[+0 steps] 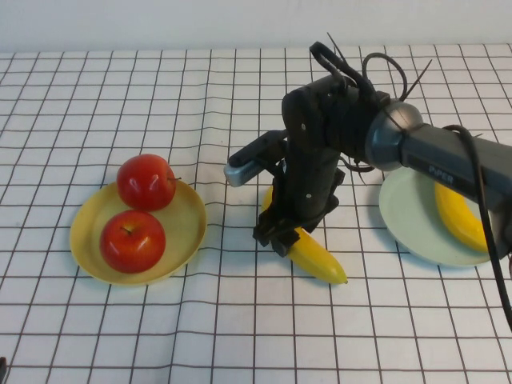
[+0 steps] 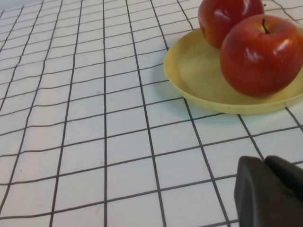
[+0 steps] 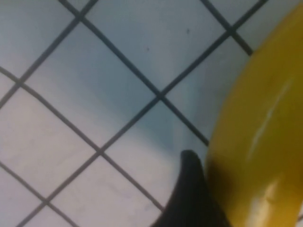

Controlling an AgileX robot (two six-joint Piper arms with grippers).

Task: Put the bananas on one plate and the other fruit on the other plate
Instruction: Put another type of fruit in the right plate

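One banana (image 1: pixel 320 258) lies on the checked cloth in the middle of the table. My right gripper (image 1: pixel 282 236) is down over its upper end, open, with the jaws astride it. In the right wrist view one black finger (image 3: pixel 189 198) stands close against the banana (image 3: pixel 260 142). The other banana (image 1: pixel 460 214) lies on the blue-green plate (image 1: pixel 404 216) at the right. Two red apples (image 1: pixel 146 181) (image 1: pixel 132 240) sit on the yellow plate (image 1: pixel 188 228) at the left. My left gripper (image 2: pixel 270 189) is shut and empty, raised near the yellow plate (image 2: pixel 199 71) with its apples (image 2: pixel 260 54).
A white cloth with a black grid covers the whole table and ripples slightly near the middle. The right arm's dark links and cables (image 1: pixel 376 72) reach across from the right, above the blue-green plate.
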